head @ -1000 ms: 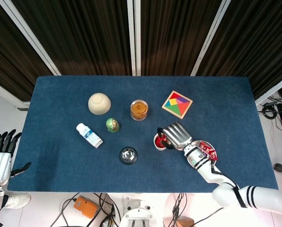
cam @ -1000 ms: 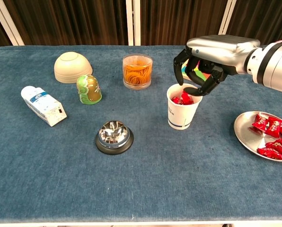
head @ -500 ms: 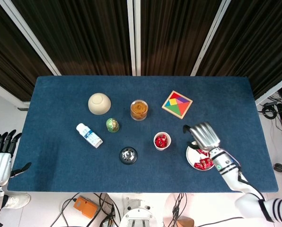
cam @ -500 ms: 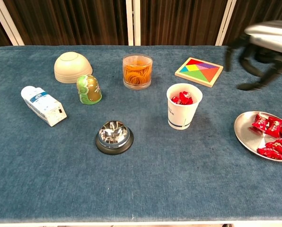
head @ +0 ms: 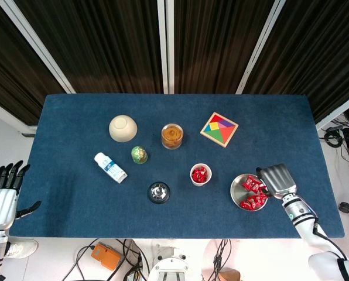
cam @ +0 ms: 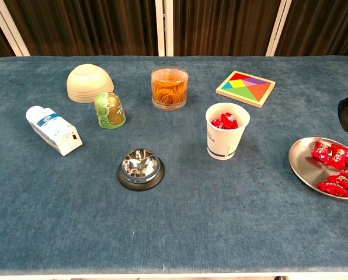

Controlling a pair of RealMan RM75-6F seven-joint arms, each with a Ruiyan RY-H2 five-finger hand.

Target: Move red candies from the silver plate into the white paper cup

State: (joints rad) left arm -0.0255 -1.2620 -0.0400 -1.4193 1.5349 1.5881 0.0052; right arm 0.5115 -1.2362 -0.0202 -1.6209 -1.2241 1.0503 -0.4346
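**Over the plate, reaching for more candy**

Beside the silver plate, the right hand hovers empty, fingers apart, above the red candies. Best lower slowly, pinch one wrapper at the pile's edge, then carry it to the white paper cup.

The white paper cup stands upright mid-table, a few red candies inside. At its three o'clock lies the silver plate, more red wrapped candies heaped toward its right.
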